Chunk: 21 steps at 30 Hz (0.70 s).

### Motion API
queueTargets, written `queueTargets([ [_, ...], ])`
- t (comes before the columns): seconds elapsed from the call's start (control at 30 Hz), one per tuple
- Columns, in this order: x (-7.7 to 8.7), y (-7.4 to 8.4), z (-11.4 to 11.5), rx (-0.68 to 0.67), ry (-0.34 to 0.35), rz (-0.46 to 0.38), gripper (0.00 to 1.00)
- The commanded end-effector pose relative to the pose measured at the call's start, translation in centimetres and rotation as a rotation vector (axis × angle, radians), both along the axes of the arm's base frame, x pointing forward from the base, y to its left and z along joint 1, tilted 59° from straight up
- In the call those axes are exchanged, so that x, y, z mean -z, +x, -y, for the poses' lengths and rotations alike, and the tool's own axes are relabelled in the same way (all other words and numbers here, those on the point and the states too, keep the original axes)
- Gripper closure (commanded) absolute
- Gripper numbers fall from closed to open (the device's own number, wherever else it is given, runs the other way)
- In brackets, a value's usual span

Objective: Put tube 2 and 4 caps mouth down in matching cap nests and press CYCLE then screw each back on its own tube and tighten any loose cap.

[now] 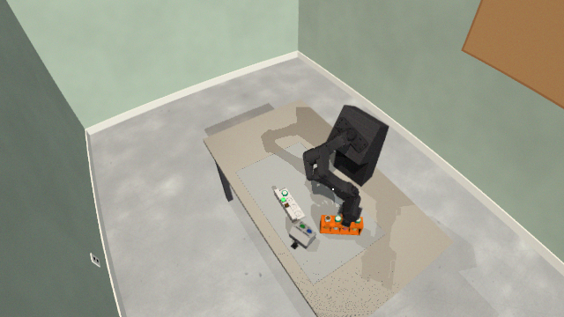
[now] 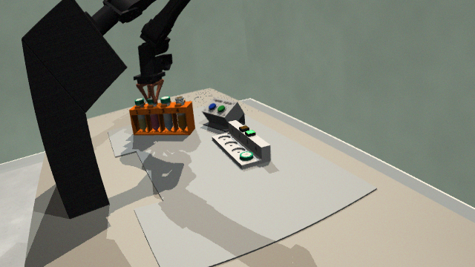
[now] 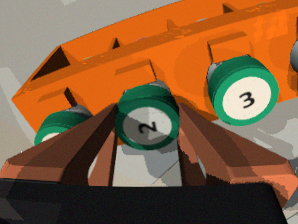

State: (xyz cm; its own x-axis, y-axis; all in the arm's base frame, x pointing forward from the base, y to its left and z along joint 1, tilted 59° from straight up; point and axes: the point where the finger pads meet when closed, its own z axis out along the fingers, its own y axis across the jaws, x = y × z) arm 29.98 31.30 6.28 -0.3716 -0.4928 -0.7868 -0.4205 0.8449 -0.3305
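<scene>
Partly, hand (image 3: 147,137) hides cap 2 (image 3: 147,117).

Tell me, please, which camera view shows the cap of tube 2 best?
The wrist view: cap 2 fills the centre, its number readable, gripper shut on it. The exterior view shows it small between the fingers; in the top view the arm hides it.

beige table (image 2: 390,222) under grey mat (image 2: 297,193) and black pedestal (image 2: 67,148)
</scene>
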Motion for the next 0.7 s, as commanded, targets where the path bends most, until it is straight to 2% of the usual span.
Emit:
queueTargets([
  [0.0, -0.27, -0.06, -0.20, 0.126, 0.214, -0.048, 1.00],
  [0.07, -0.26, -0.05, -0.21, 0.178, 0.297, -0.070, 1.00],
  [0.13, -0.26, -0.05, -0.21, 0.178, 0.297, -0.070, 1.00],
  [0.4, -0.25, -0.03, -0.21, 0.386, 0.628, -0.154, 1.00],
  [0.67, -0.25, -0.03, -0.21, 0.388, 0.632, -0.155, 1.00],
])
